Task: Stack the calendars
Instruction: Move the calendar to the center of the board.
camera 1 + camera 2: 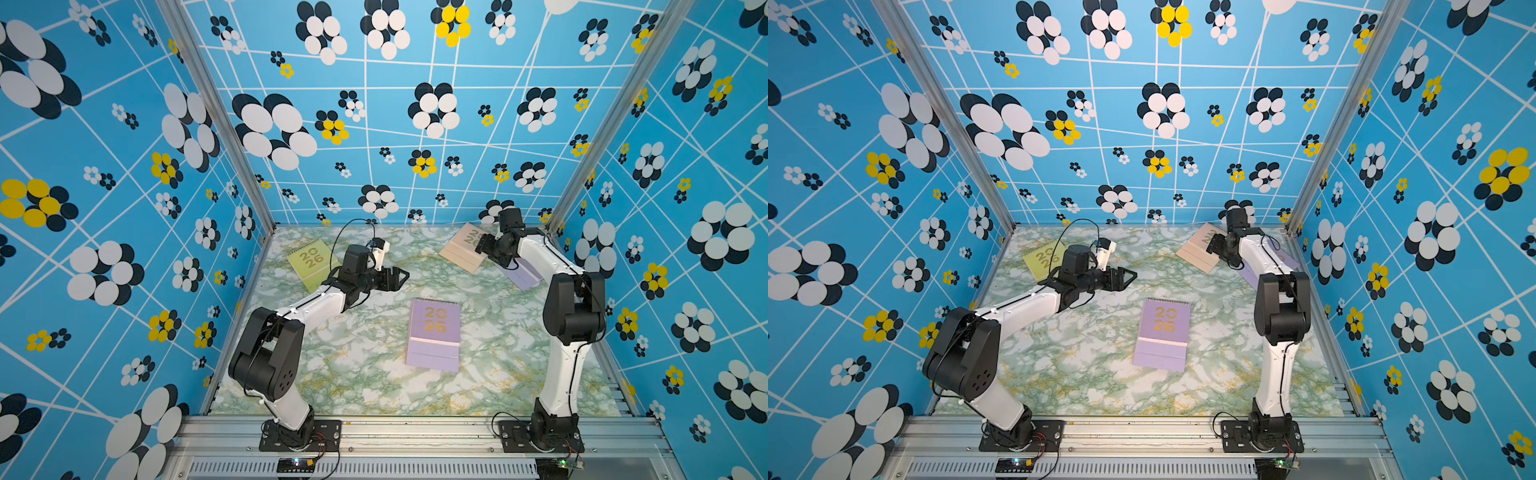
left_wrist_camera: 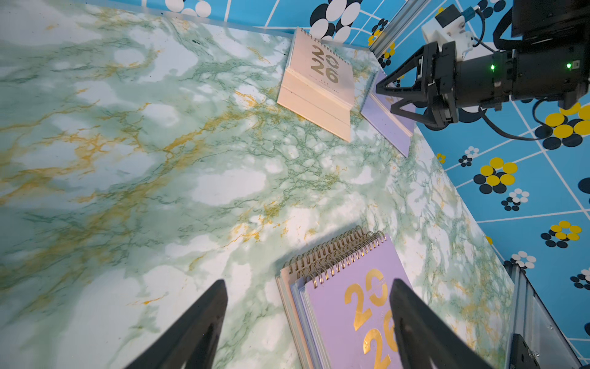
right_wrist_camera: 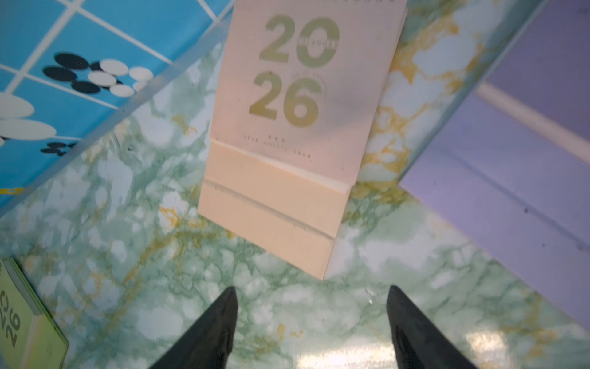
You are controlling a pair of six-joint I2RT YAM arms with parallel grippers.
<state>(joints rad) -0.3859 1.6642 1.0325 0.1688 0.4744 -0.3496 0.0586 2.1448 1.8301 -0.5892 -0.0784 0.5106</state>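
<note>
A stack of calendars (image 1: pixel 434 332) (image 1: pixel 1165 332) lies mid-table, lilac cover on top; a peach edge shows beneath in the left wrist view (image 2: pixel 351 306). A yellow-green calendar (image 1: pixel 309 259) (image 3: pixel 19 319) lies at the back left, partly behind my left arm. At the back right lies a peach calendar (image 1: pixel 463 249) (image 2: pixel 319 86) (image 3: pixel 287 127), with a lilac calendar (image 1: pixel 521 274) (image 3: pixel 510 159) beside it, partly under my right arm. My left gripper (image 1: pixel 399 276) (image 2: pixel 308 284) hangs open and empty behind the stack. The right gripper (image 1: pixel 480 247) (image 3: pixel 311 290) is open and empty, just short of the peach calendar's near corner.
The marble-patterned table (image 1: pixel 353 374) is closed in by blue flowered walls on the left, back and right. An aluminium rail (image 1: pixel 415 428) along the front edge carries both arm bases. The peach and lilac calendars lie close to the back right corner post (image 2: pixel 392 28).
</note>
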